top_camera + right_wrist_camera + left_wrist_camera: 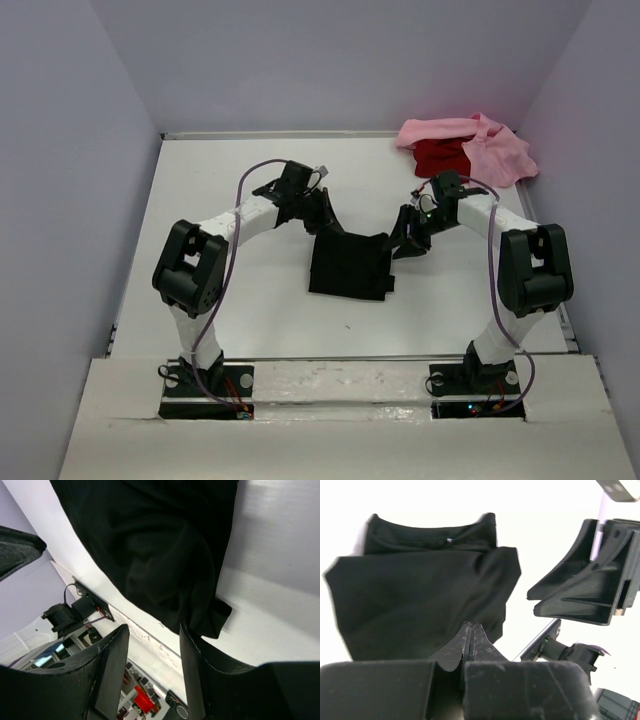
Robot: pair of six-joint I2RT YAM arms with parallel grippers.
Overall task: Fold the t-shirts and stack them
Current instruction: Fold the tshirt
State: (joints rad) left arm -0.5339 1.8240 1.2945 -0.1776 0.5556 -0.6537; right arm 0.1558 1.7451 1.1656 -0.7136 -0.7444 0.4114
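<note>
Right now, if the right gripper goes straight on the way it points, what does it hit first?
The black shirt: its near edge lies right ahead of the right gripper, likely very close, though depth is unclear.

Matt, perhaps cotton, black t-shirt (348, 265)

Overhead looks down; close wrist views share black shirt (348, 265).
</note>
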